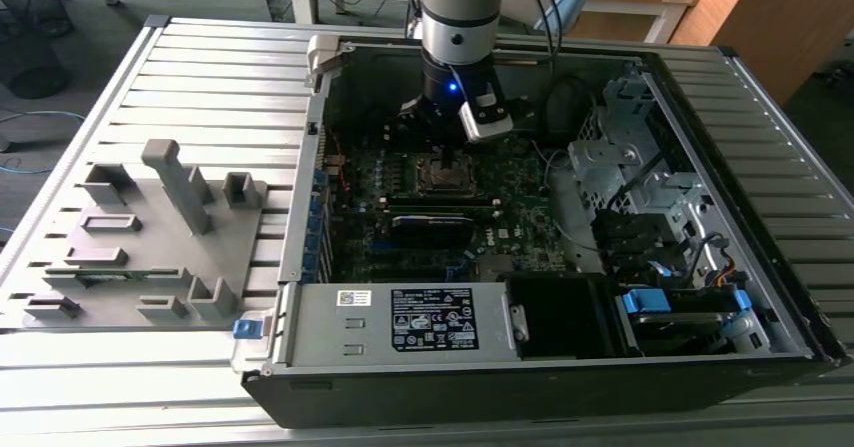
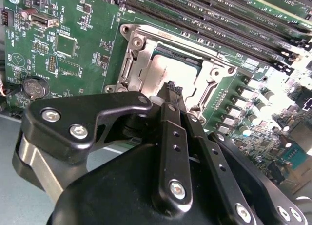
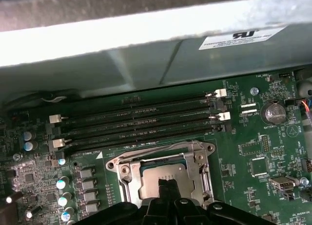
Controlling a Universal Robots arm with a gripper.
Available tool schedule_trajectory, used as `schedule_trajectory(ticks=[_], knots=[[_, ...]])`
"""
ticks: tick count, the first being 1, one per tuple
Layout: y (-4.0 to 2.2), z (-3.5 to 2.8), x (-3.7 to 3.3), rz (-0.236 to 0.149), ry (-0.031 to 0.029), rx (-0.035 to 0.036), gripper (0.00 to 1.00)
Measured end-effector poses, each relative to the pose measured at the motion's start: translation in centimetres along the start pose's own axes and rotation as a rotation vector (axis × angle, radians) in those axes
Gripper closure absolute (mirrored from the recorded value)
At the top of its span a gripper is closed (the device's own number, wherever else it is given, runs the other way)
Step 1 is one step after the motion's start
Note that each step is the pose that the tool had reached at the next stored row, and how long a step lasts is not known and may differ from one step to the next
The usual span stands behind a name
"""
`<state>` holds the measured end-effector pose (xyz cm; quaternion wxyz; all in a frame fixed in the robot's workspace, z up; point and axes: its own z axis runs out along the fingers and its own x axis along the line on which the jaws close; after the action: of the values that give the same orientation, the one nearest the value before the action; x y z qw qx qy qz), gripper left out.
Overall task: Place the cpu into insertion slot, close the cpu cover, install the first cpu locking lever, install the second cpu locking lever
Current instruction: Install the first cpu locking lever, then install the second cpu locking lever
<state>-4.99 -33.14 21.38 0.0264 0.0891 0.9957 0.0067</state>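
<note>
The gripper (image 2: 171, 91) hangs low over the motherboard inside the open computer case (image 1: 747, 77), its two black fingers (image 2: 170, 132) drawn close together with the tips down over the middle of the insertion slot (image 2: 132, 64). Those tips are shut on nothing. Directly under the fingertips lies the cpu (image 2: 168, 71), its dull grey top showing inside the socket, which suggests it is seated square in place. Around it sits the silver frame of the cpu cover (image 3: 197, 164), and from these angles I cannot say whether it is fully down; no locking lever can be told apart from the frame. Just beyond the socket run the long dark memory slots (image 3: 141, 120), and off to one side sits a round coin battery (image 3: 273, 112). Well away from the arm, outside the case, a grey parts fixture (image 1: 147, 237) rests on the slatted table (image 1: 200, 57), and the white-labelled power supply box (image 1: 400, 322) lies at the case's near edge.
</note>
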Motion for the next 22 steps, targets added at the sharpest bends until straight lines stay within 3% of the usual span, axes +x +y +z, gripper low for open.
schedule_trajectory(ticks=[3,22], knots=[[0.04,0.01,-0.25,0.000,0.0001,0.0002,0.90],[-0.01,-0.48,-0.29,0.000,0.0003,0.0005,0.90]])
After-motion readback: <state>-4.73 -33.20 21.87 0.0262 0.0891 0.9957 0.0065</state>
